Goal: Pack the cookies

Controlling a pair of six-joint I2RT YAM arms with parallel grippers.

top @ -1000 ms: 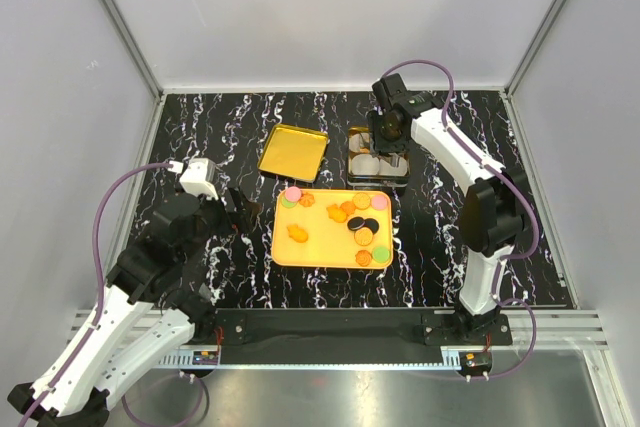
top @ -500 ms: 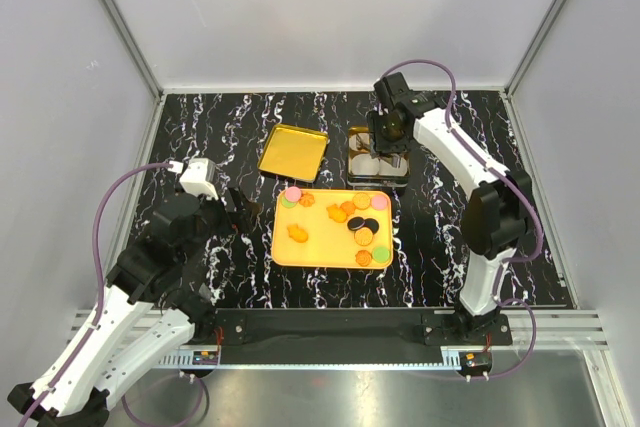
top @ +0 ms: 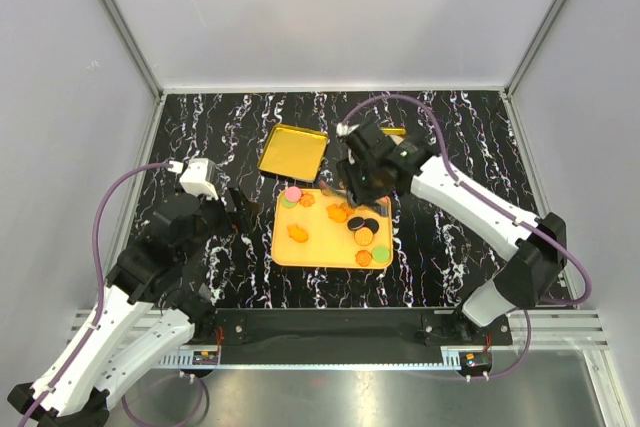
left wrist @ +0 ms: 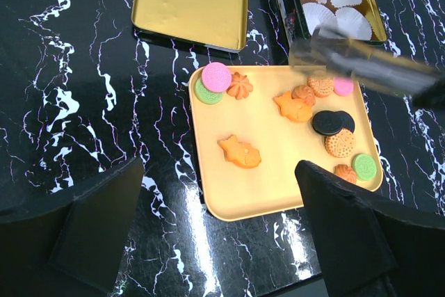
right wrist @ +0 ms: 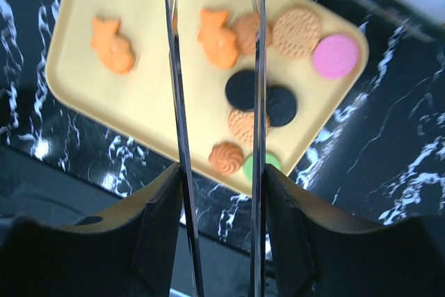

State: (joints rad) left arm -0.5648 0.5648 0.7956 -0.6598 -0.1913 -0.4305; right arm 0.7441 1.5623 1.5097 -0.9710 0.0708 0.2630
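Right claw (right wrist: pixel 212 5), part-open and empty, is hovering over tray cookies (right wrist: pixel 221 38); left claw (left wrist: pixel 215 231) is gaping wide well above the surface (left wrist: pixel 83 81).

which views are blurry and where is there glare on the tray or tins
Left wrist view: the right gripper is smeared by motion blur above the tray, the cookies stay sharp, and the gold lid carries a soft sheen. Right wrist view: its own fingers are close and sharp, the cookies behind are blurred, the background at upper right is washed out. Top view: sharp, evenly lit, no strong glare.
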